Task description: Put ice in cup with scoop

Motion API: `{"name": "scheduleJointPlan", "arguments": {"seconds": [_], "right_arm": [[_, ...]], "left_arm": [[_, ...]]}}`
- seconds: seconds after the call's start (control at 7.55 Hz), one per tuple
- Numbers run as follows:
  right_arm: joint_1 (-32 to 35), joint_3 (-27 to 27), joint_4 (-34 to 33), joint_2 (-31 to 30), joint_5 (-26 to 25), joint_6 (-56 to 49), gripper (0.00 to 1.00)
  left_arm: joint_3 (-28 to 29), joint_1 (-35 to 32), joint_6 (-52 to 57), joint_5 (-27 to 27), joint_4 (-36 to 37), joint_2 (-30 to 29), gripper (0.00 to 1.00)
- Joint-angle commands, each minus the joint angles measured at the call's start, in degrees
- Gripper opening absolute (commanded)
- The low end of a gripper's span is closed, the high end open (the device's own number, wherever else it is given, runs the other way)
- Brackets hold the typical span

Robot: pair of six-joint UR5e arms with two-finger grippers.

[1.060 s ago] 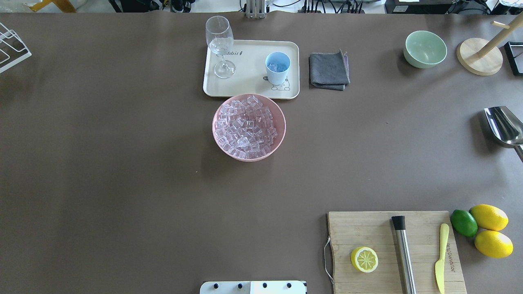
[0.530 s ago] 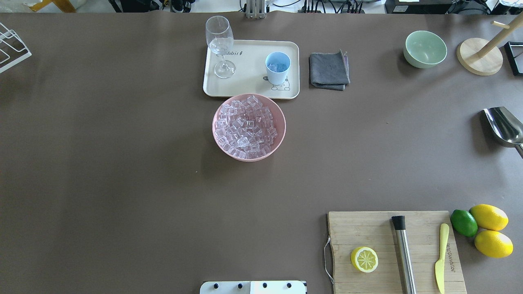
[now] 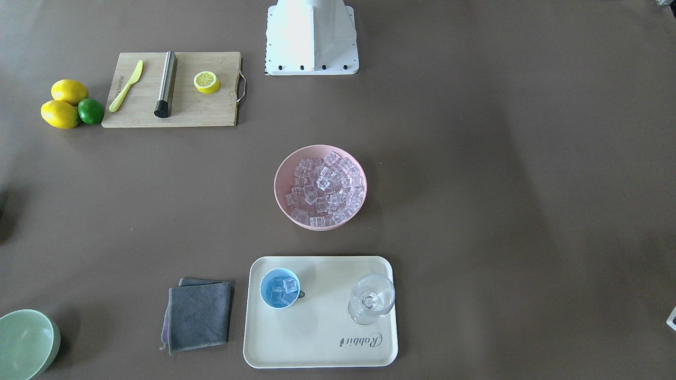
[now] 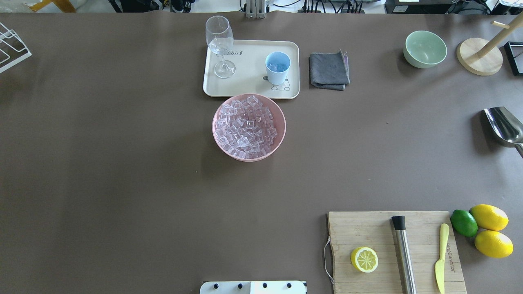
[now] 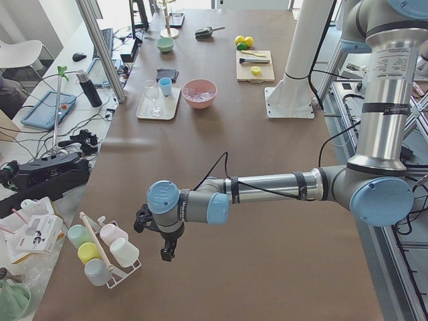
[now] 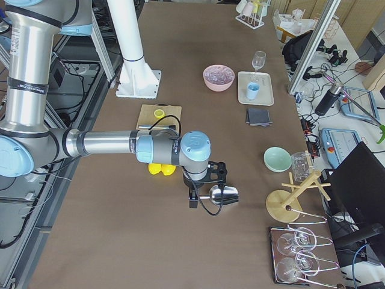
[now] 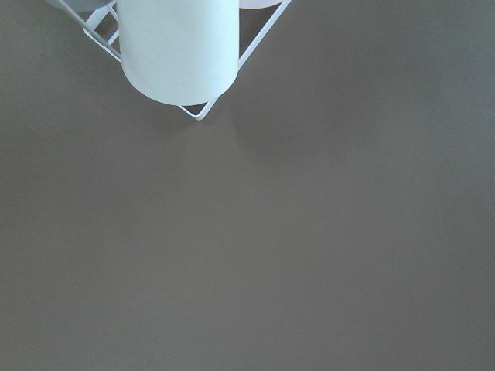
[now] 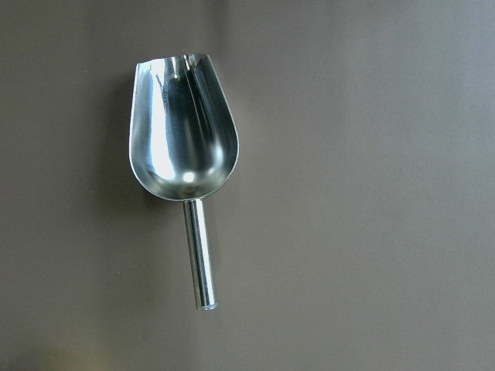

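Observation:
The steel scoop (image 4: pixel 504 127) lies empty on the table at the right edge; in the right wrist view (image 8: pixel 182 135) its whole handle is free, with no fingers on it. The light blue cup (image 4: pixel 278 67) stands on a cream tray (image 4: pixel 249 87) and has a few ice cubes in it (image 3: pixel 281 290). A pink bowl (image 4: pixel 281 139) in front of the tray is full of ice (image 4: pixel 245 126). My right gripper (image 6: pixel 201 195) hovers by the scoop; I cannot tell if it is open. My left gripper (image 5: pixel 164 249) hangs far off near a mug rack; I cannot tell its state.
A wine glass (image 4: pixel 220 41) stands on the tray left of the cup. A grey cloth (image 4: pixel 329 70), a green bowl (image 4: pixel 425 49) and a wooden stand (image 4: pixel 479 57) lie at the back right. A cutting board (image 4: pixel 384 237) with lemon half, steel cylinder and knife is at the front right.
The scoop at the right edge looks slightly smaller and lower than a second ago, then stays still. My right gripper moved up and to the side.

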Motion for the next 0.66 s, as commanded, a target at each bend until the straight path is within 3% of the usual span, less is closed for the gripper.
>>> {"name": "scheduleJointPlan", "arguments": {"seconds": [0.0, 0.53], "right_arm": [[2.0, 0.5, -3.0, 0.1, 0.7, -1.8, 1.0], [2.3, 0.6, -3.0, 0.0, 2.1, -2.1, 1.0]], "left_arm": [[0.0, 0.0, 0.0, 0.0, 0.0, 0.0, 0.99], [0.0, 0.0, 0.0, 0.0, 0.0, 0.0, 0.99]]}}
